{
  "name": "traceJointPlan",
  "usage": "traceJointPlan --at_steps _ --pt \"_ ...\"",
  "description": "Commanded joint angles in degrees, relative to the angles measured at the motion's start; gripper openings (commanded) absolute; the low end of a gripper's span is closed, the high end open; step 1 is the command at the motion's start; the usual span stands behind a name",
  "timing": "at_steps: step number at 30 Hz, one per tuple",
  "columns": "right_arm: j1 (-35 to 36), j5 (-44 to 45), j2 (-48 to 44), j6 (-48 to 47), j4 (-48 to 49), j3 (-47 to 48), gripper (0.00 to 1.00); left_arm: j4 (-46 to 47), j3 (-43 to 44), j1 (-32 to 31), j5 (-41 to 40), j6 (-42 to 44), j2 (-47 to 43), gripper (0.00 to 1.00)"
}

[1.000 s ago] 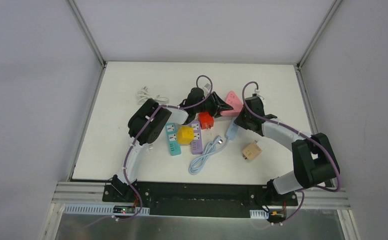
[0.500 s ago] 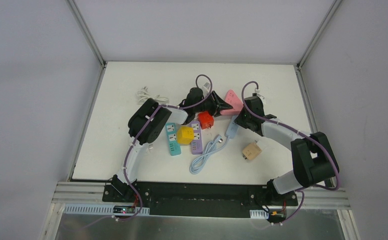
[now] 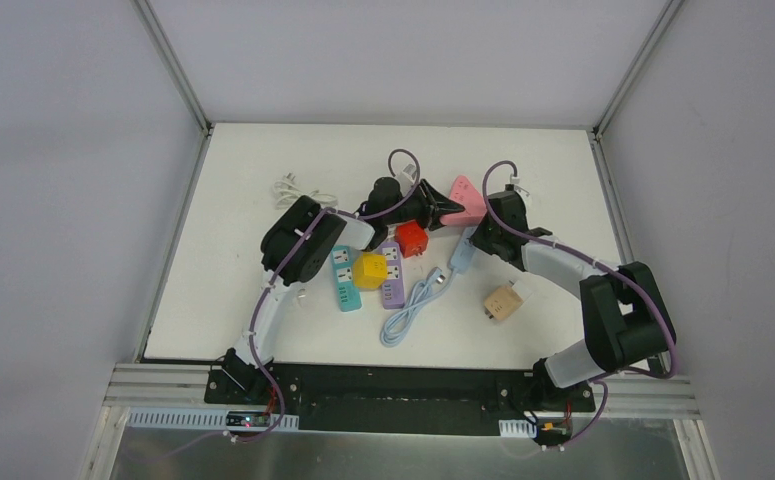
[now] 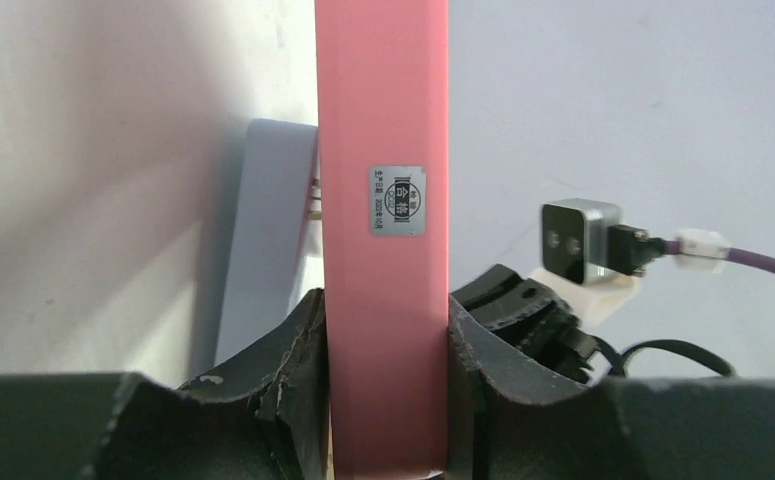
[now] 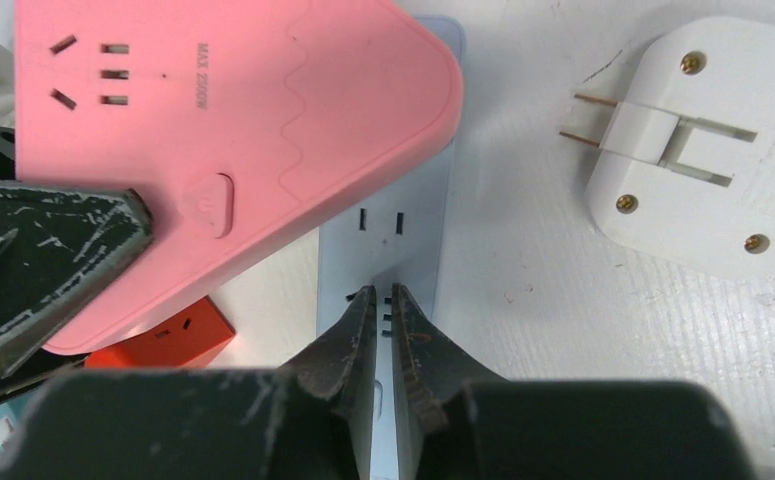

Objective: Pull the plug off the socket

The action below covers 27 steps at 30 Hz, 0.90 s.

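- Pink adapter plug (image 3: 466,197) clamped edgewise in left gripper (image 4: 387,390), now lifted slightly away from pale blue power strip (image 5: 388,235); separation seemingly under way.
- Right gripper (image 5: 384,305) just pinched fully closed, empty, tips on strip.

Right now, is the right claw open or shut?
Shut. In the right wrist view the right claw has its two black tips almost touching, nothing between them, over the pale blue plastic power strip.
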Motion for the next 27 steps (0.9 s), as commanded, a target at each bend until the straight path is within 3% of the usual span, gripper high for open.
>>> traceJointPlan --at_steps 1,8,18,27 --pt "1.2 -3.9 4.4 0.3 -9.4 -2.8 0.11 19.9 2.6 -0.7 1.0 -13.0 1.4 0.00" --pt "1.2 -3.7 4.0 0.3 -9.7 -2.9 0.11 -13.7 -0.1 -0.8 1.9 15.1 -8.9 0.00" --pt "1.0 -4.5 0.1 0.5 -10.2 -1.5 0.14 -10.9 -0.1 0.8 1.6 11.5 -10.6 0.00" --pt "-2.8 -11.9 -7.7 -0.6 -11.1 4.5 0.28 -15.2 -0.1 2.2 0.7 13.0 -14.0 0.00"
